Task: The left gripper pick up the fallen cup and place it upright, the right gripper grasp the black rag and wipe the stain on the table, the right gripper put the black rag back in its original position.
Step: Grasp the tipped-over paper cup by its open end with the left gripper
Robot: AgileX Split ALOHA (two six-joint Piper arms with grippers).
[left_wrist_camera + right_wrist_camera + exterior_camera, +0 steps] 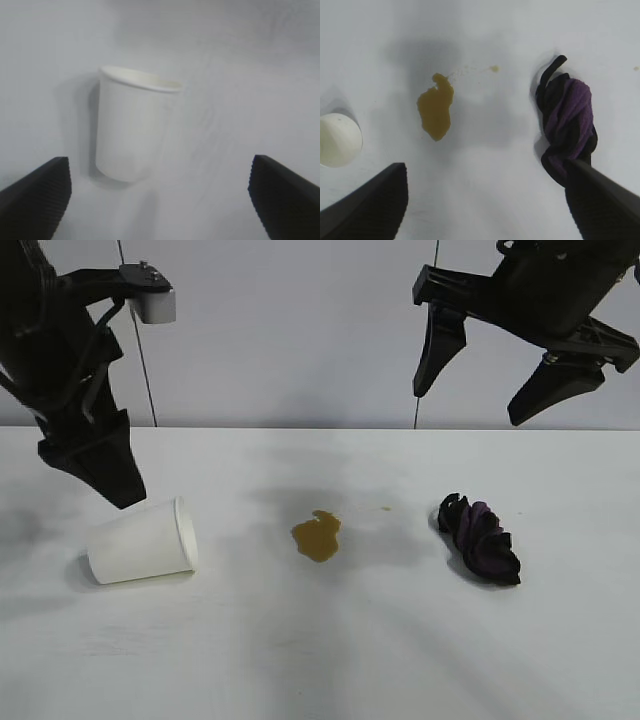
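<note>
Left gripper (105, 475): held low above the table (320, 660) at the far left, just above the cup; fingers (35, 197) spread wide apart, nothing held.
Cup (143, 541): white, laid on its side at the left, rim turned toward the stain.
Stain (317, 535): amber blotch at the centre, between cup and rag.
Black rag (480, 539): bunched, lying right of the stain.
Right gripper (495, 375): raised high above the rag, fingers apart, empty.

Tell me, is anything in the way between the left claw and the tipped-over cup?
No, nothing visible. The left gripper hangs just above the cup, which lies on its side on the table, with jaws open and only bare tabletop around it.
</note>
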